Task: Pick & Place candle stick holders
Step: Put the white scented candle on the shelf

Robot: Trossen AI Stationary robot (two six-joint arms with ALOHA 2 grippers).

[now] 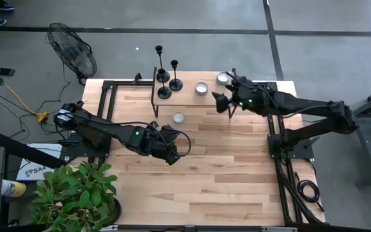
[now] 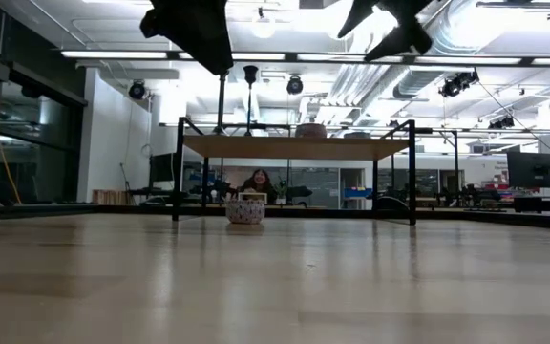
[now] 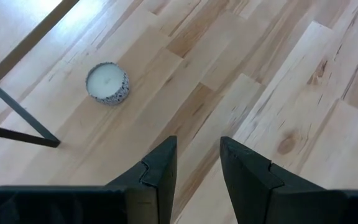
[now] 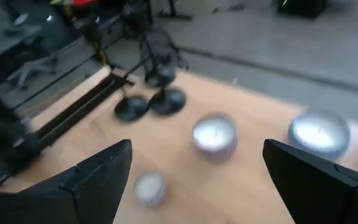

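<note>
A: Well, from above, where are the candle stick holders [image 1: 167, 74]?
B: All three stand upright, close together at the far edge of the tabletop [image 1: 237, 174], on a raised shelf [image 1: 192, 96] there. Two candles sit on the same shelf, one [image 1: 201, 88] just beside the holders, the other [image 1: 222, 78] further along. A third candle [image 1: 178, 118] rests on the tabletop itself.

A: And the arms?
B: The right claw [image 1: 219, 102] hovers by the shelf, near the two candles, well apart from the holders. The left claw [image 1: 172, 156] hangs over the middle of the tabletop.

A: The low view?
B: It shows the shelf on its legs, holders rising from it, and the patterned candle [image 2: 245, 210] beneath. A person sits in the room behind.

A: The left wrist?
B: Its claw [image 3: 198, 168] holds nothing, fingers a small gap apart, above bare wood, the patterned candle [image 3: 107, 84] off to one side.

A: The right wrist?
B: Blurred, but its claw [image 4: 197, 177] is spread wide and empty, with the holders' round bases [image 4: 151, 102] and three candles ahead.
</note>
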